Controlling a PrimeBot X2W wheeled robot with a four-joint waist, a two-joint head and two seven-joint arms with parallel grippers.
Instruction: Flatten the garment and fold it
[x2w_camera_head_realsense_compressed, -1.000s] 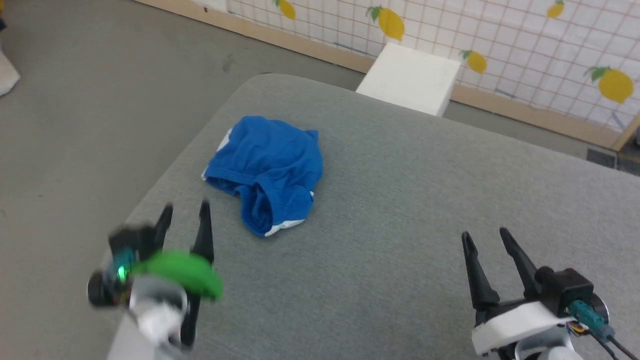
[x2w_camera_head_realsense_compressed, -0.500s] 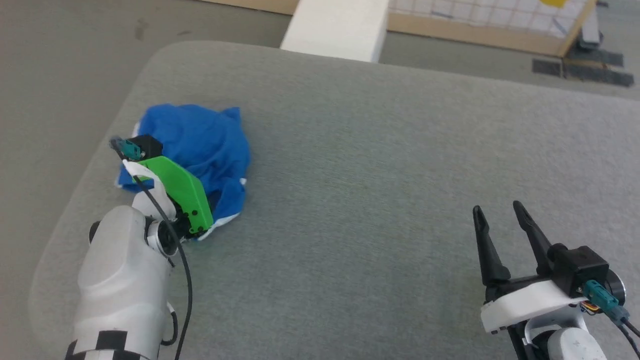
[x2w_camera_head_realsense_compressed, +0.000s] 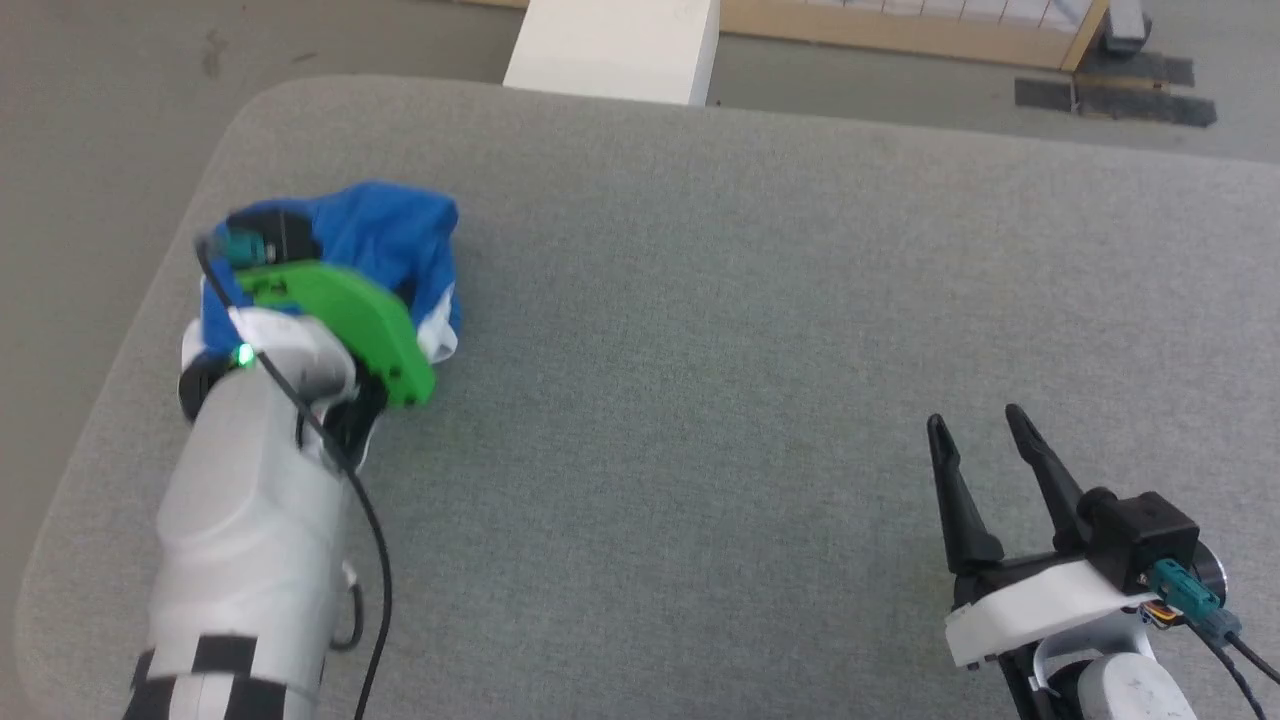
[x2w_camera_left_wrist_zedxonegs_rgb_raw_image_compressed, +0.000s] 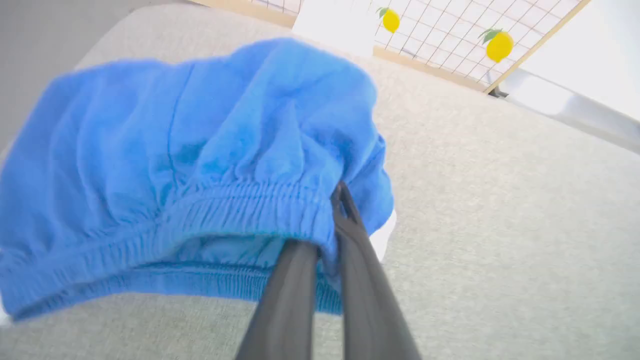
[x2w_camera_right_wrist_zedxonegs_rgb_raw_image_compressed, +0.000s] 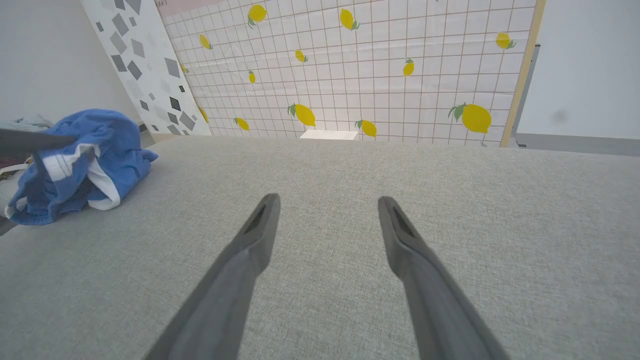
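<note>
- Upper left of the head view: crumpled royal-blue soft-fabric shorts with white trim (x2w_camera_head_realsense_compressed: 400, 225), heaped near the left edge of the grey woven cushion surface (x2w_camera_head_realsense_compressed: 720, 330).
- The left gripper (x2w_camera_left_wrist_zedxonegs_rgb_raw_image_compressed: 341, 197) is pinched tight on the gathered elastic waistband (x2w_camera_left_wrist_zedxonegs_rgb_raw_image_compressed: 240, 205).
- My guess is they're light and floppy and will sag from any one hold. The waistband is the firmest bit, so grab its other end too.
- Lower right: the right gripper (x2w_camera_head_realsense_compressed: 975, 417) has its fingers spread, nothing in them, well apart from the shorts.
- No readable brand or writing anywhere, and the lemon-print grid panel (x2w_camera_right_wrist_zedxonegs_rgb_raw_image_compressed: 350, 65) is just pattern.
</note>
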